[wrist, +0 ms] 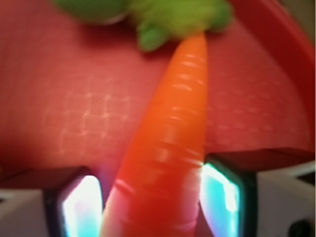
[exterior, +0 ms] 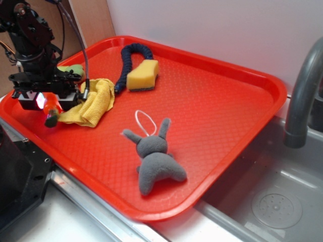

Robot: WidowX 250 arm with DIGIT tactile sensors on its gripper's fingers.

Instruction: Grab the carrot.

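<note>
1. The gripper hangs over the left corner of the red tray, its two fingers open around the carrot.
2. In the wrist view the carrot fills the middle of the picture, running up from between the two fingers, one on each side of its thick part.
3. In the exterior view the carrot lies on the tray floor, with its dark green end pointing toward the tray's left edge.
4. A crumpled yellow cloth lies on the tray just beside the gripper, toward the middle of the tray.
5. A green plush toy sits behind the gripper near the tray's back left rim; in the wrist view it shows blurred at the top, beyond the carrot's narrow tip.
6. A yellow sponge rests near the back edge, touching a dark blue coiled cord that curves around its left side.
7. A grey plush bunny lies near the front edge, well apart from the gripper, with a white loop at its head.
8. A sink with a grey faucet stands to the right of the tray.
</note>
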